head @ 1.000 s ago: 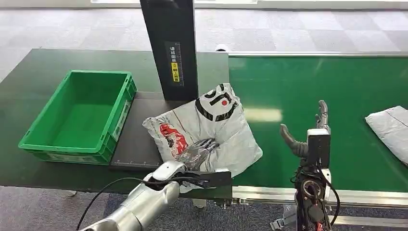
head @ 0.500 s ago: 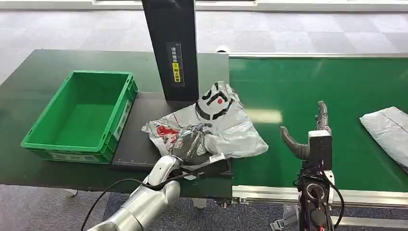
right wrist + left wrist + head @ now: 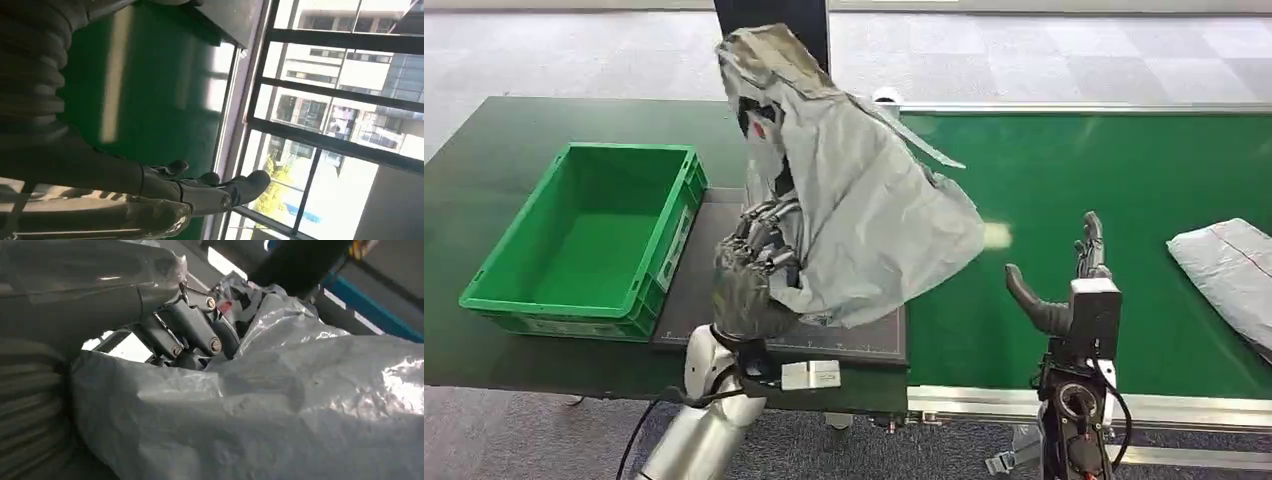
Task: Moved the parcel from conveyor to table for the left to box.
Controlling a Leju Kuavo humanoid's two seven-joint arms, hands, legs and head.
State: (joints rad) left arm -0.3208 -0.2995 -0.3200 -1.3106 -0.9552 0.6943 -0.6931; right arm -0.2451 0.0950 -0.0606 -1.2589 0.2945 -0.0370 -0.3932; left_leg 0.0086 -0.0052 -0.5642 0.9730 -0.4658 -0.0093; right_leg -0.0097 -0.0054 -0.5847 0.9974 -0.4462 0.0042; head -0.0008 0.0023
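Note:
My left hand (image 3: 754, 262) grips a grey plastic parcel (image 3: 854, 210) and holds it raised above the black scale plate (image 3: 854, 340). The bag hangs draped over the hand, with a little red and black print near its top. In the left wrist view the fingers (image 3: 192, 332) are dug into the crumpled grey plastic (image 3: 280, 405). The green crate (image 3: 584, 240) stands to the left on the dark table (image 3: 484, 150), with nothing inside. My right hand (image 3: 1069, 280) is upright over the near edge of the green conveyor (image 3: 1104, 170), fingers apart (image 3: 215, 192) and holding nothing.
A second grey parcel (image 3: 1229, 275) lies on the conveyor at the far right. A black post (image 3: 769, 15) rises behind the raised bag. The conveyor's silver front rail (image 3: 984, 400) runs below my right hand.
My left hand has closed on the parcel and lifted it off the scale plate, high and slightly to the left. The right hand has stayed where it was.

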